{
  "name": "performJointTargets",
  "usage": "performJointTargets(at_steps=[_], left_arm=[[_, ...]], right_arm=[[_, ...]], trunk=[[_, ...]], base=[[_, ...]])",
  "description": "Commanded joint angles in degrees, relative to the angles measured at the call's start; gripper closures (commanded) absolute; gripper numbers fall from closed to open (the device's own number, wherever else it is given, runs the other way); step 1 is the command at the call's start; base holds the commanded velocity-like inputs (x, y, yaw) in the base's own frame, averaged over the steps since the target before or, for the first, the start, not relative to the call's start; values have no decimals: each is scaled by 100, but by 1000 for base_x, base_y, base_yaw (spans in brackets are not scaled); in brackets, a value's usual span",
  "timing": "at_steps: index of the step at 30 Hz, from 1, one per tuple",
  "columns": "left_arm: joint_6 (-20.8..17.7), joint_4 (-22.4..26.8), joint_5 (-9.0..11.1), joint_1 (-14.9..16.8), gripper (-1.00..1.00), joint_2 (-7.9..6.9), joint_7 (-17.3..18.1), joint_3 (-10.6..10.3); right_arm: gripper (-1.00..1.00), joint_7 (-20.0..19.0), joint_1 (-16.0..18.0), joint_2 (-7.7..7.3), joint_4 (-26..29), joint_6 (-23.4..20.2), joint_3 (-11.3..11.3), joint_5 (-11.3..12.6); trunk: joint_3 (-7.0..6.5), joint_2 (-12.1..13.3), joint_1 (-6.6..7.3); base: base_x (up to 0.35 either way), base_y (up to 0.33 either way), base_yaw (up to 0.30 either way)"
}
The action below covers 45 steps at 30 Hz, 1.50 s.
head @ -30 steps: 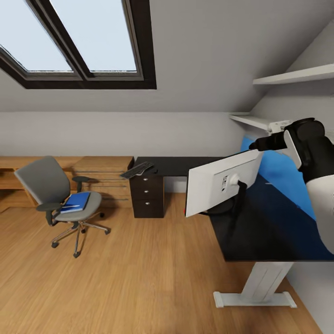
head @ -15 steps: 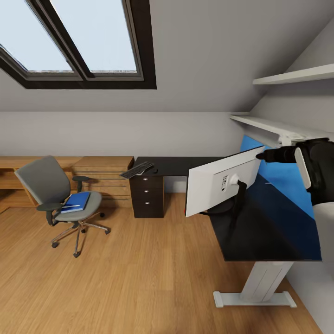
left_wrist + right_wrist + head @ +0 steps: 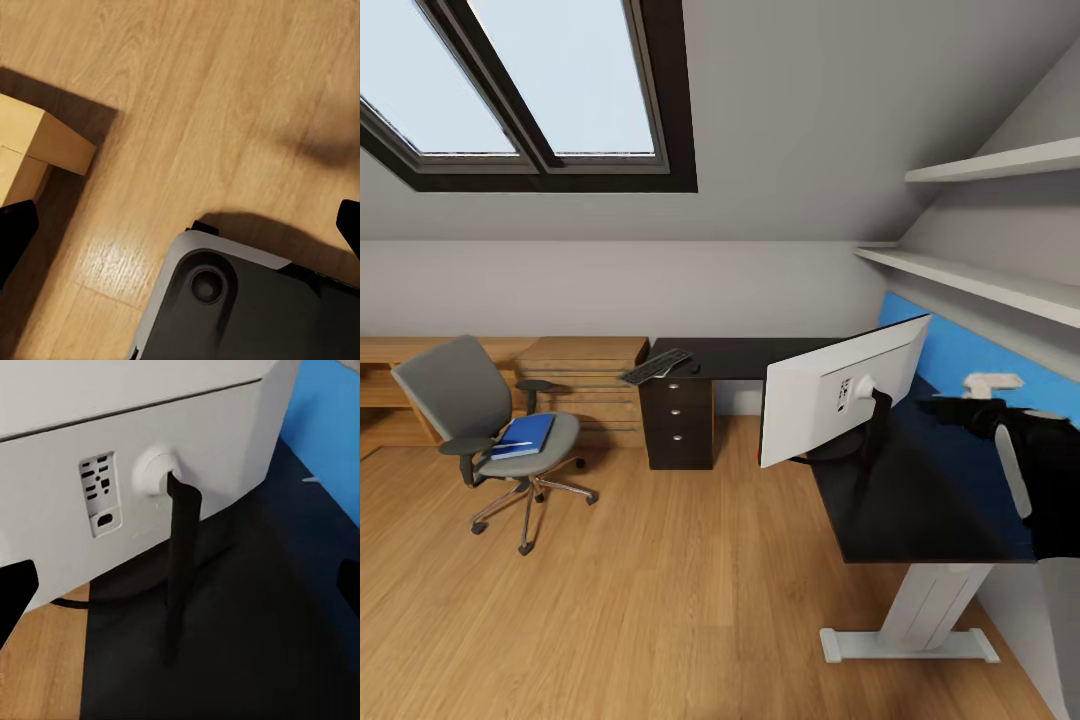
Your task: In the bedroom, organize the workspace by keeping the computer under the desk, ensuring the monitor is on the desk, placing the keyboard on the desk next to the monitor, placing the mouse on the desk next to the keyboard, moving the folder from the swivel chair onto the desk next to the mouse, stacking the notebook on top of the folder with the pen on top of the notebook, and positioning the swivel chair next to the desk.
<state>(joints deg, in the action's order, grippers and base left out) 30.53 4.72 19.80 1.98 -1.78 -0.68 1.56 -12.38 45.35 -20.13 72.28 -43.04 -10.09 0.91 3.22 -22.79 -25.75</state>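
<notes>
Monitor [image 3: 840, 392] stands on the desk [image 3: 920, 490] with its white back toward the camera, tilted on its black stand [image 3: 875, 425], near the desk's front edge. Taking the monitor as landmark: the right gripper [image 3: 950, 412] hovers just behind it over the glossy black top, apart from the white back; its fingers [image 3: 15, 592] sit at the two edges of the right wrist view with a wide gap between them and nothing held, so it is released. That view looks at the monitor's rear port panel [image 3: 100, 495] and the stand's neck. Beyond the monitor, along the desk's far wing, the keyboard [image 3: 655, 366] lies at an angle above the dark drawer unit [image 3: 678, 425], with a small dark shape beside it that may be the mouse, too small to be sure. Well apart from the monitor, out on the wood floor [image 3: 660, 600], the swivel chair [image 3: 490, 430] carries the folder [image 3: 525, 435] on its seat, a thin white pen [image 3: 510, 445] lying across it. The left gripper [image 3: 180, 232] points down at the floor over the robot's base [image 3: 247, 307], its dark fingertips [image 3: 15, 232] spread wide and empty, beside a light-wood furniture corner [image 3: 45, 146].
</notes>
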Motion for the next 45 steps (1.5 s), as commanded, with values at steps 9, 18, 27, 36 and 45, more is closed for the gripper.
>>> performJointTargets(at_steps=[9, 18, 27, 36, 45], left_arm=[[13, 2, 33, 5, -100, -31, -5, 53], [-1097, 1168, 6, 5, -100, 34, -32, 31], [-4213, 4221, -4, 10, -100, 70, -454, 20], [-4842, 4652, 0, 13, -100, 88, -454, -46], [-4654, 4479, -7, 13, -100, 90, -483, -125]], right_arm=[[-100, -30, -995, 658, 30, 757, -689, 11], [-100, 651, -1193, 988, -1373, 2881, -886, 20], [-100, 1162, -809, 991, -3693, 4737, -890, 10], [-100, 1454, -513, 1177, -4451, 5628, -746, -36], [-100, 1524, -509, 1663, -4491, 5896, -639, -111]], trunk=[[12, -13, -4], [12, -13, -4], [12, -13, -4], [12, -13, -4], [12, -13, -4]], base=[[0, 0, 0], [0, 0, 0], [0, 0, 0], [0, 0, 0], [0, -27, 0]])
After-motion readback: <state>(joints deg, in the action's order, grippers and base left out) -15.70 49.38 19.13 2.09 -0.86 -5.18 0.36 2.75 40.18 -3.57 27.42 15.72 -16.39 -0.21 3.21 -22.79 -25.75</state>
